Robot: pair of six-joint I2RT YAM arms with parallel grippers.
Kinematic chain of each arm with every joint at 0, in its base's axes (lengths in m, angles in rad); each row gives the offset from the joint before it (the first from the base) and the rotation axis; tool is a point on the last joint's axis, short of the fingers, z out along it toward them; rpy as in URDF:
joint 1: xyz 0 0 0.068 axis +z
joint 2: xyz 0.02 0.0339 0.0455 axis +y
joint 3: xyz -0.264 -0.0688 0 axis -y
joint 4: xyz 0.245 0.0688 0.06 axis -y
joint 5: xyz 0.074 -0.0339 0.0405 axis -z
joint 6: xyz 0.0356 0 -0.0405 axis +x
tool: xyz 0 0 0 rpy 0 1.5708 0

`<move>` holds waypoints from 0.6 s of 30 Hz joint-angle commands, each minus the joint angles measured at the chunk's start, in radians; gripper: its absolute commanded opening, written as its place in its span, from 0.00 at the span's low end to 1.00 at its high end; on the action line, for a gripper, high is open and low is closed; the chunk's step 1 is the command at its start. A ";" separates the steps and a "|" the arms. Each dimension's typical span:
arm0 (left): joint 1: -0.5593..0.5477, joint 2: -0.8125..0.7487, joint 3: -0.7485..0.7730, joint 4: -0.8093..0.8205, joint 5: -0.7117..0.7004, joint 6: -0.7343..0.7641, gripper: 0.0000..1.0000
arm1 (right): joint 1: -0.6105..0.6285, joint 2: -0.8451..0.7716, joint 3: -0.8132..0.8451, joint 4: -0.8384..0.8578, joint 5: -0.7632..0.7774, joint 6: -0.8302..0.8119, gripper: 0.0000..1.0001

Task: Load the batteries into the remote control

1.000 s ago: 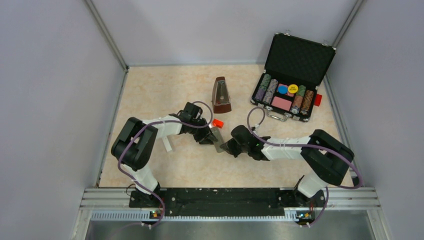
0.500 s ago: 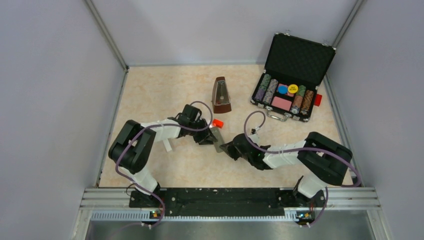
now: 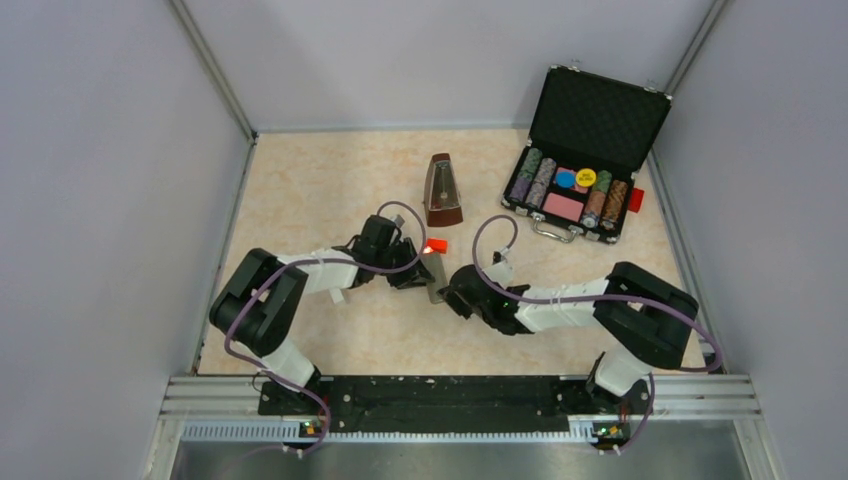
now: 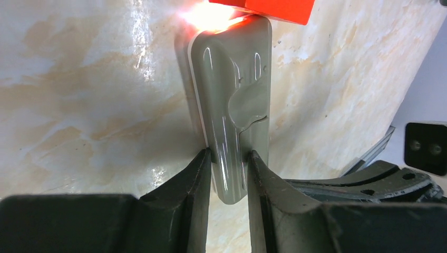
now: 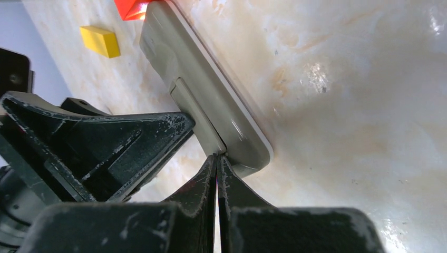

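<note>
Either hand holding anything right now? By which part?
Left hand pinches the remote at one end, a finger on each side. Right hand is shut on nothing, tips touching the remote's back.

The left arm [image 3: 322,268] and the right arm [image 3: 572,294] are each built of white links joined by chunky black joint housings. A thin purple cable [image 3: 474,240] is run along each arm in loose loops. The left claw [image 4: 229,158] and the right claw [image 5: 217,161] are each formed of two black, wedge-shaped fingers [image 5: 242,200], whose matt faces are marked by pale scuffs. Both bases are bolted to a black plate [image 3: 420,392].
</note>
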 commanded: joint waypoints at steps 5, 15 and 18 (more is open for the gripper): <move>-0.069 0.072 -0.028 -0.054 -0.187 0.106 0.28 | -0.025 0.156 0.117 -0.231 0.122 -0.099 0.00; -0.071 0.166 0.033 -0.227 -0.275 0.093 0.05 | -0.025 -0.096 0.120 -0.242 0.127 -0.320 0.16; -0.070 0.170 0.037 -0.230 -0.267 0.094 0.00 | -0.030 -0.177 0.122 -0.242 0.124 -0.434 0.28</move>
